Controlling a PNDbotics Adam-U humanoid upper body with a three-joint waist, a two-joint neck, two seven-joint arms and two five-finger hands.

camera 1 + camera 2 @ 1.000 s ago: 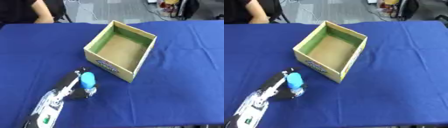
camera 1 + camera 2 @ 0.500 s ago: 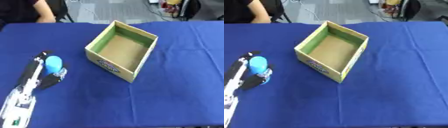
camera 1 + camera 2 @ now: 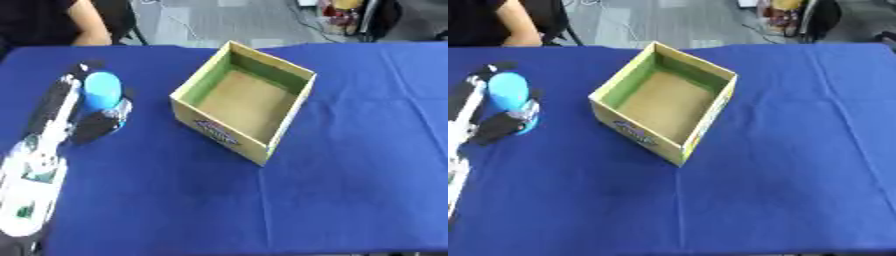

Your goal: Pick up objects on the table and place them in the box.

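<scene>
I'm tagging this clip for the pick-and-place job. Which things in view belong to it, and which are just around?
Job:
- left hand
- blue-capped bottle, held in it
- open cardboard box, nothing inside

Just around:
- blue tablecloth
- seated person at the far edge

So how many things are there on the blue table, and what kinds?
Box: 1, open and empty.
Blue object held in the left hand: 1.
Total: 2 things over the blue table.
</scene>
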